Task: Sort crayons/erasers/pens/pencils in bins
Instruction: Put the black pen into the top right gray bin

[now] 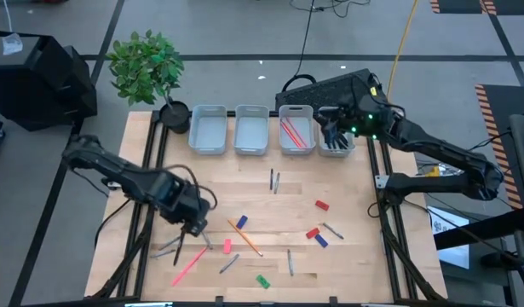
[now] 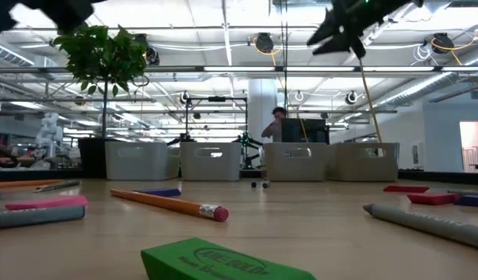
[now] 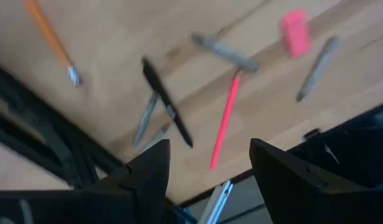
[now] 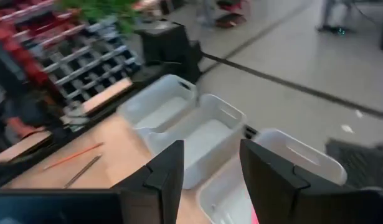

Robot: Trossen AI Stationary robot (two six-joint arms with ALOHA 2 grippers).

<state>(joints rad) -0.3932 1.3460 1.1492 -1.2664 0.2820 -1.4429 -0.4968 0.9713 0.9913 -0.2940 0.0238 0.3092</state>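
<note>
Four pale bins [image 1: 251,130] stand in a row at the table's far edge. The third bin [image 1: 296,128] holds red sticks. My right gripper [image 1: 334,130] hovers open over the rightmost bin [image 1: 340,147], with nothing between its fingers [image 4: 211,149]. My left gripper [image 1: 193,227] hangs open above the near-left part of the table, over a black pen [image 3: 167,107] and a pink stick [image 3: 225,118], touching neither. Loose on the wood lie a pink eraser [image 3: 295,32], a green eraser [image 2: 227,263], red erasers [image 1: 321,205], blue erasers [image 1: 242,223], an orange pencil [image 1: 244,236] and grey pens [image 1: 276,181].
A black plant pot with a leafy plant [image 1: 172,115] stands left of the bins at the far-left corner. A dark keyboard-like object [image 1: 330,85] lies behind the bins. More grey pens [image 1: 290,263] lie near the front edge. A person [image 2: 275,128] shows in the room beyond.
</note>
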